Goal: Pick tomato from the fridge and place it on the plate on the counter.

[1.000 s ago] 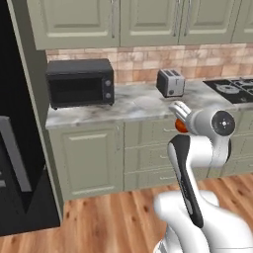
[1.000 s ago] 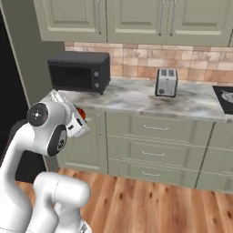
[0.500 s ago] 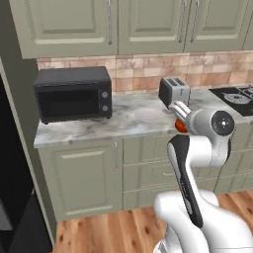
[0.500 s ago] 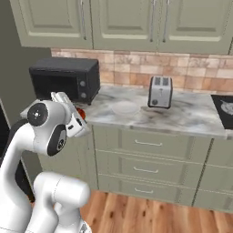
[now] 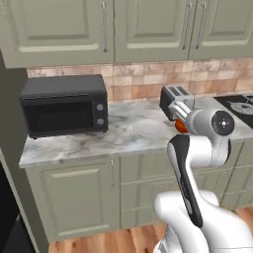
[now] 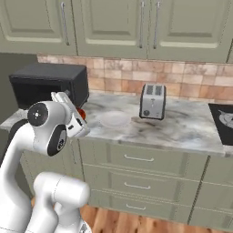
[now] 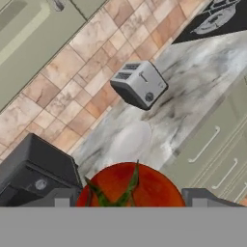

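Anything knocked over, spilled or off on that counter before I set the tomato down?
Nothing stands out. The plate lies flat and bare on the counter, between the microwave and the upright toaster. The tomato sits between the fingers of the gripper, whole, short of the counter's edge.

White arm (image 6: 43,136) at lower left, gripper (image 6: 75,113) closed around a red tomato (image 6: 81,113), pale plate (image 6: 115,119) on the marbled surface (image 6: 182,129) just beside it, toaster (image 6: 152,101) to the right of the plate, black microwave (image 6: 48,84) at left, green drawers (image 6: 136,175) below
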Motion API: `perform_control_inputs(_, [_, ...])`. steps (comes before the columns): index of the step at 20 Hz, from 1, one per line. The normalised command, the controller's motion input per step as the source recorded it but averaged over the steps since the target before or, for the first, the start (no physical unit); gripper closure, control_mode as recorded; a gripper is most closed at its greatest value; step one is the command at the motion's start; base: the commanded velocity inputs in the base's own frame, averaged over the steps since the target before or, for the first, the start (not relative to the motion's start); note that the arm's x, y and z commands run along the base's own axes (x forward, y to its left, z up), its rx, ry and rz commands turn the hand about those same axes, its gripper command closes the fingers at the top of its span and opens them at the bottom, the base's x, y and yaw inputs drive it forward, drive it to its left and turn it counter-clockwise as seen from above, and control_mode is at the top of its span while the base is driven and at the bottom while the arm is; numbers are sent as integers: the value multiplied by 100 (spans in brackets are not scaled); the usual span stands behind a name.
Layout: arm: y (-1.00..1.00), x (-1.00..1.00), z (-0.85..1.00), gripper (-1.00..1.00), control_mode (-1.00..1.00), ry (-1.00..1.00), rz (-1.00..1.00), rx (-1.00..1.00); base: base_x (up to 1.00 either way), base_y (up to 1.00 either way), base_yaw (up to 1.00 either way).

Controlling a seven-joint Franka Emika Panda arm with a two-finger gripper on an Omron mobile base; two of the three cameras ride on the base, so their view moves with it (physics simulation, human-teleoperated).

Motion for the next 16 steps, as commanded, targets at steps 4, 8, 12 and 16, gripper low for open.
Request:
perform_control_inputs(4, [0,0,0,100,100,0,0,0,55,-25,2])
perform_control_inputs(8, [0,0,0,100,100,0,0,0,55,-21,3])
perform_control_inputs(12, [0,0,0,100,100,0,0,0,51,-23,4])
perform_control_inputs(16, [0,0,0,100,100,0,0,0,43,-25,5])
